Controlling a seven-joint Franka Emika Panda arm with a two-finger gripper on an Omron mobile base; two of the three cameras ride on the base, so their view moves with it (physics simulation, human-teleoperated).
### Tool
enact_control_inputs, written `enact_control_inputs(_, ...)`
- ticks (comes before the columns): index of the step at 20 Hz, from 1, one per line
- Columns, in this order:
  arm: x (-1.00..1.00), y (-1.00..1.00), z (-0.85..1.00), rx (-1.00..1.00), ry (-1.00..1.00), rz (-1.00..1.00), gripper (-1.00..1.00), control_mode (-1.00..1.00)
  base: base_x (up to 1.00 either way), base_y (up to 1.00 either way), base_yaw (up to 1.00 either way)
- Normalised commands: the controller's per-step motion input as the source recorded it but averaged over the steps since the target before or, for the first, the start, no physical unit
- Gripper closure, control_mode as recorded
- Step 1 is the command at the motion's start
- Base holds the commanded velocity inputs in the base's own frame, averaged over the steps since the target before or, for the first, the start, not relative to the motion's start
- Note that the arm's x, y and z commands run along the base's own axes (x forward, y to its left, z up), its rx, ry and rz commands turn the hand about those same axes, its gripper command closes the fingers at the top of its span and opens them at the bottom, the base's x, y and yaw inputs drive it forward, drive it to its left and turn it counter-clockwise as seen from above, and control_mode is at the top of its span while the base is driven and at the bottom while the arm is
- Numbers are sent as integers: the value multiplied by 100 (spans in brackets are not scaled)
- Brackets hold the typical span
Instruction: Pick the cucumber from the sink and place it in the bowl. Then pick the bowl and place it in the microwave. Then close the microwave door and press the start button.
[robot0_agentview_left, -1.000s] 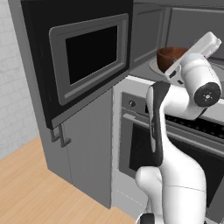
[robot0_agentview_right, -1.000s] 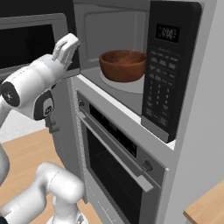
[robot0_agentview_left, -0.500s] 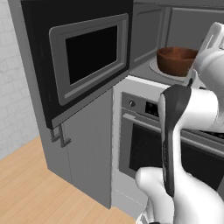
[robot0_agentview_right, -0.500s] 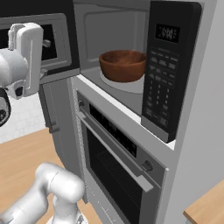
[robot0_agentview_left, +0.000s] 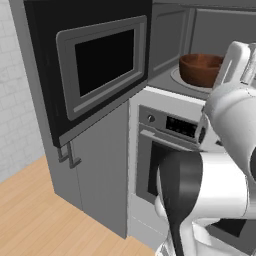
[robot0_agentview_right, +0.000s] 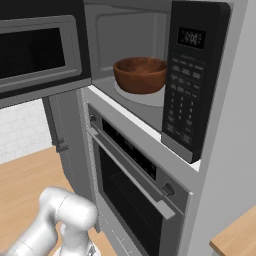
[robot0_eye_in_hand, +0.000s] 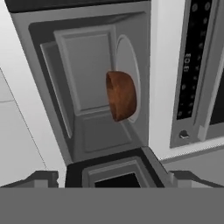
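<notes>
You can see one bowl (robot0_agentview_right: 140, 74) inside one microwave (robot0_agentview_right: 150, 75). It sits on the round plate (robot0_agentview_right: 142, 96), toward the left, with bare grey floor all round it. The bowl does not touch the walls. The front of the microwave stands open, so there is room to reach in.

The door (robot0_agentview_left: 97, 65) is swung out wide to the left. Its low edge hangs over the grey cupboard (robot0_agentview_left: 100, 170). In the hand view, the door's edge (robot0_eye_in_hand: 118, 173) shows at the bottom, between the two tips.

The keypad (robot0_agentview_right: 189, 85) runs down the right side of the opening. Under the microwave there is one oven (robot0_agentview_right: 135, 195) with a bar handle.

Your tool (robot0_eye_in_hand: 111, 177) has its two tips (robot0_eye_in_hand: 41, 179) wide apart. It holds nothing. It points at the open microwave, well back from the bowl.

You cannot tell if the cucumber is in the bowl.
</notes>
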Motion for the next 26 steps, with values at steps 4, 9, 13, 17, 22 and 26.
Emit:
enact_control_inputs(4, -38, 91, -48, -10, -10, 0, -100, -100, 0, 0, 0)
enact_control_inputs(9, -5, 79, -42, -11, -8, 0, -100, -100, 0, 0, 0)
enact_control_inputs(13, 45, 71, -39, -8, -4, 0, -100, -100, 0, 0, 0)
enact_control_inputs(17, 56, 74, -34, -10, -3, 0, -100, -100, 0, 0, 0)
enact_control_inputs(22, 15, 74, -24, -9, -12, 0, -100, -100, 0, 0, 0)
enact_control_inputs(26, 17, 61, -17, -7, -8, -2, -100, -100, 0, 0, 0)
